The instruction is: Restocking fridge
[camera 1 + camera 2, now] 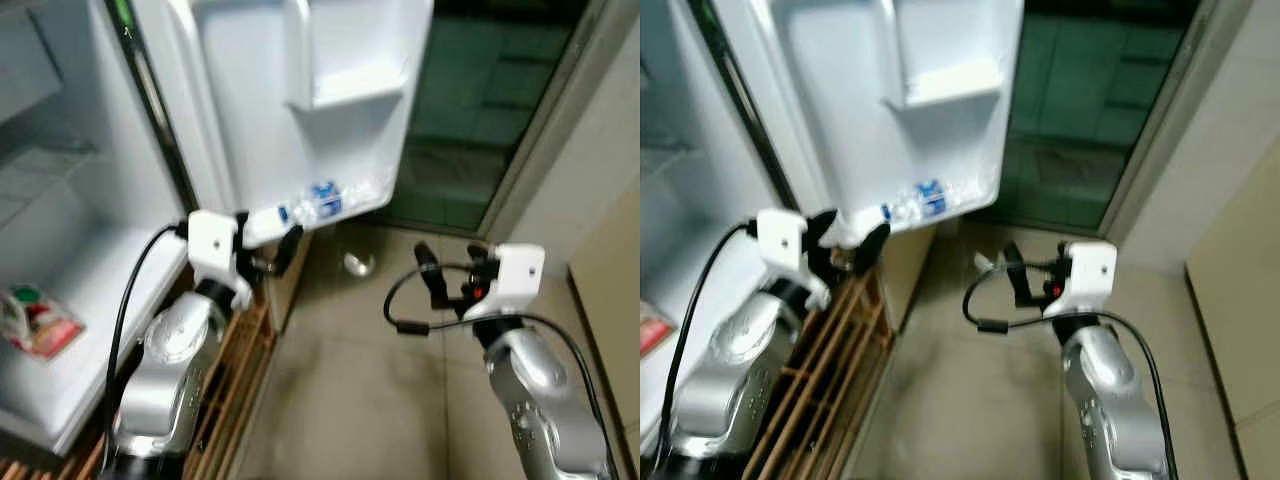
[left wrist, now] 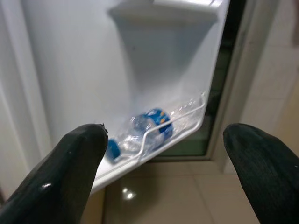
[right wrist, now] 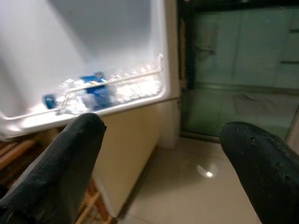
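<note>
1. Both sets of jaws stand wide apart and hold nothing; the left gripper point(image 1: 268, 252) hovers just below the open fridge door point(image 1: 250, 90), and the right gripper point(image 1: 452, 268) hangs over the floor.
2. A water bottle point(image 2: 142, 132) lies on its side in the door's bottom rack point(image 2: 182, 119), behind the wire rail that keeps it in.
3. A carton point(image 1: 35, 320) rests on the fridge shelf point(image 1: 90, 370).

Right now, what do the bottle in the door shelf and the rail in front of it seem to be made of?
Water bottle: probably clear thin plastic, see-through and crinkled, with a blue label and cap. Rail: thin, glossy and white, perhaps coated wire or plastic; I cannot tell which.
</note>
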Motion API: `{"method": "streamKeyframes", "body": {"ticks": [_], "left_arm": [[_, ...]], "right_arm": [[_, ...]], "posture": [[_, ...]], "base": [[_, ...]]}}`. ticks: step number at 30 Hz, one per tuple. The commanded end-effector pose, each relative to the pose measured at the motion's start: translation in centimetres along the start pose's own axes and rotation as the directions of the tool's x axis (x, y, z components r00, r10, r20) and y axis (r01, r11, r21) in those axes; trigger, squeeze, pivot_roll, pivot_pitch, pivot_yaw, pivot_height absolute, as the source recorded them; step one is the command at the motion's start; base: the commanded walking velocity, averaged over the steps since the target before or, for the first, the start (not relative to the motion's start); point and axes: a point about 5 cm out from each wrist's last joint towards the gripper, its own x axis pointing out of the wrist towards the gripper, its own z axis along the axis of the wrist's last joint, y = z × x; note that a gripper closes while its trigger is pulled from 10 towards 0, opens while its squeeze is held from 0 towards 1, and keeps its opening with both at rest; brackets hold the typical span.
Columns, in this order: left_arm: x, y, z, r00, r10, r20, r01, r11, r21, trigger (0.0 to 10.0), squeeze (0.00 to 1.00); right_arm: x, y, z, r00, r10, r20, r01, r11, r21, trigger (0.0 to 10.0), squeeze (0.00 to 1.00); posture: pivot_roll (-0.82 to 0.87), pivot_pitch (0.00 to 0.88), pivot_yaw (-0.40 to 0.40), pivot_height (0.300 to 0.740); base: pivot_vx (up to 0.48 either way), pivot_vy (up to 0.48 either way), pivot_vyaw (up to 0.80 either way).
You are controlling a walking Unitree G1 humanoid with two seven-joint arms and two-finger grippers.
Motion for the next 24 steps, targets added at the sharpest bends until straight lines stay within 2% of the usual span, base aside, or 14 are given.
{"method": "streamKeyframes", "body": {"ticks": [1, 8, 17, 20, 24], "left_arm": [[0.5, 0.0, 0.1, 1.0, 0.017, 0.005, -0.017, 1.0, 0.01, 10.0, 0.0], [0.7, 0.3, -0.6, 0.998, 0.051, -0.038, -0.051, 0.999, -0.001, 10.0, 0.0], [0.1, 1.2, -1.0, 0.99, 0.138, -0.035, -0.138, 0.99, 0.01, 10.0, 0.0], [0.4, 0.9, -1.0, 0.989, 0.145, -0.037, -0.143, 0.989, 0.048, 10.0, 0.0], [0.5, 0.5, -1.0, 0.989, 0.141, -0.036, -0.139, 0.989, 0.051, 10.0, 0.0]], "right_arm": [[-0.2, -0.6, 0.2, 1.0, -0.02, 0.007, 0.02, 0.999, -0.026, 10.0, 0.0], [-0.4, -1.1, 0.1, 0.999, -0.046, 0.004, 0.046, 0.998, -0.039, 10.0, 0.0], [-0.9, -1.5, -0.6, 0.998, -0.057, -0.02, 0.055, 0.997, -0.061, 10.0, 0.0], [-1.0, -1.8, -0.8, 0.997, -0.068, -0.027, 0.066, 0.996, -0.062, 10.0, 0.0], [-1.1, -2.0, -0.9, 0.997, -0.072, -0.03, 0.07, 0.995, -0.066, 10.0, 0.0]], "posture": [[-0.13, 0.0, 0.033, 0.74], [-0.14, 0.0, 0.037, 0.74], [-0.14, 0.0, 0.037, 0.74], [-0.14, 0.0, 0.035, 0.74], [-0.15, 0.0, 0.033, 0.74]], "base": [[0.0, -0.472, 0.0], [0.0, -0.067, 0.63], [0.0, -0.48, 0.66], [0.0, -0.48, 0.63], [0.0, -0.48, 0.62]]}}
